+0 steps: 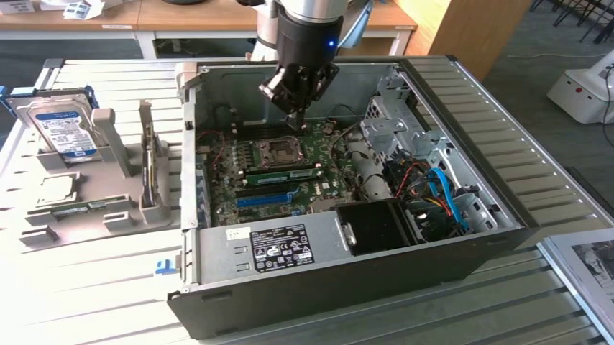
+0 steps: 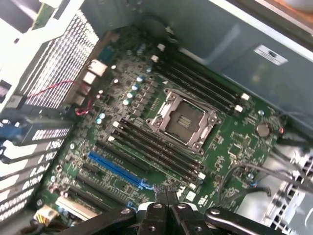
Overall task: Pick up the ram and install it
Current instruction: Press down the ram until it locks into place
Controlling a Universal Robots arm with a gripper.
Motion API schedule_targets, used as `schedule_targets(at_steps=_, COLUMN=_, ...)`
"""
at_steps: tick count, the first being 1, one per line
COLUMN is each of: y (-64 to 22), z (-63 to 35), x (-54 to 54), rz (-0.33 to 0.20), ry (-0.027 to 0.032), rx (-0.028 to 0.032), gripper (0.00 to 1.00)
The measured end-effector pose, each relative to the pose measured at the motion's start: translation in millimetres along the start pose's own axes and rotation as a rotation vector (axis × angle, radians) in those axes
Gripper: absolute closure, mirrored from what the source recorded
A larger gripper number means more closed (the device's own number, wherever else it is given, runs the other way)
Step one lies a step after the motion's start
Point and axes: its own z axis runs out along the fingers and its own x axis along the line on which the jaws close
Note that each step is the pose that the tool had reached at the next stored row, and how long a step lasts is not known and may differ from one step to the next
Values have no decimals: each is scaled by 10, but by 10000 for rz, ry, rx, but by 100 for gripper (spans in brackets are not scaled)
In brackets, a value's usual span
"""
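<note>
**End effector poised over the board, ram lying in the slot bank below the socket**

In the exterior view, your end effector (image 1: 298, 122) hangs in the upper centre of the frame, inside the open computer case (image 1: 336, 287), with its tip just above the CPU socket (image 1: 281, 149). The ram (image 1: 283, 174) lies mid-frame along the slots between that socket and the blue slot (image 1: 261, 199), apparently in place though I cannot tell if it is fully seated. In the wrist view, the fingers (image 2: 159, 196) look pressed together with nothing between them, and they are aimed at the black memory slots (image 2: 156, 152) beside the socket. To seat the stick well, I judge you should press straight down and evenly along its length, keeping clear of the socket.
</note>
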Motion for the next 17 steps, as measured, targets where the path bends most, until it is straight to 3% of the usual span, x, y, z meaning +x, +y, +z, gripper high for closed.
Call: schedule_targets(at_steps=17, y=0, z=3, x=0, rz=2862, ry=-126, rx=30, gripper=90)
